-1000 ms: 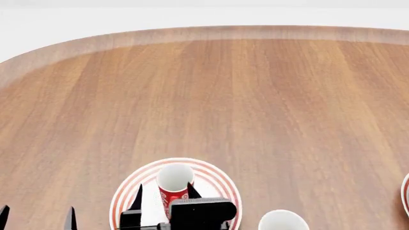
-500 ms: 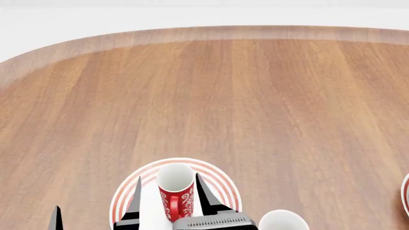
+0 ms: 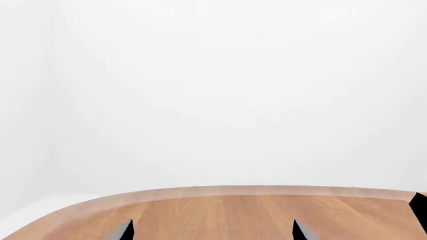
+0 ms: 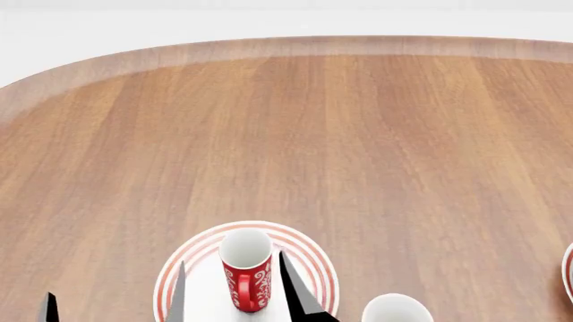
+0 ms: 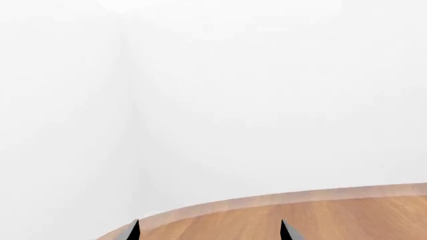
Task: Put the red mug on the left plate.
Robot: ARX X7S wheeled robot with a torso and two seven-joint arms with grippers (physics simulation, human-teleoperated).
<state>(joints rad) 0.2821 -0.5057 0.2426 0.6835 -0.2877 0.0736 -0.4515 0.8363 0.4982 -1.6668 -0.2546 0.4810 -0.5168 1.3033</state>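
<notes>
Placement looks done from where I sit: the slim, tall red mug with the white swirl pattern stands upright on the round white plate with thin red rings, low in the head view and a little left of centre. Its handle faces me, and its white inside shows from above.

My right claw has its two dark fingers spread either side of the mug, one at each flank with plate showing between finger and mug, so it is open and grips nothing. I cannot tell whether either tip brushes the mug. In the right wrist view only the two tips show at the bottom edge, wide apart over the wooden counter.

The left claw is likewise spread in its own wrist view, empty, tips at the bottom edge. In the head view just one dark tip sits at the lower left, off the plate.

A plain white mug stands just right of the plate at the bottom edge, and a sliver of a second ringed plate shows at the far right.

I judge the step in hand to be the release and retreat. Next I would draw the right claw straight back, keeping it wide so neither finger clips the mug or the white mug alongside.
</notes>
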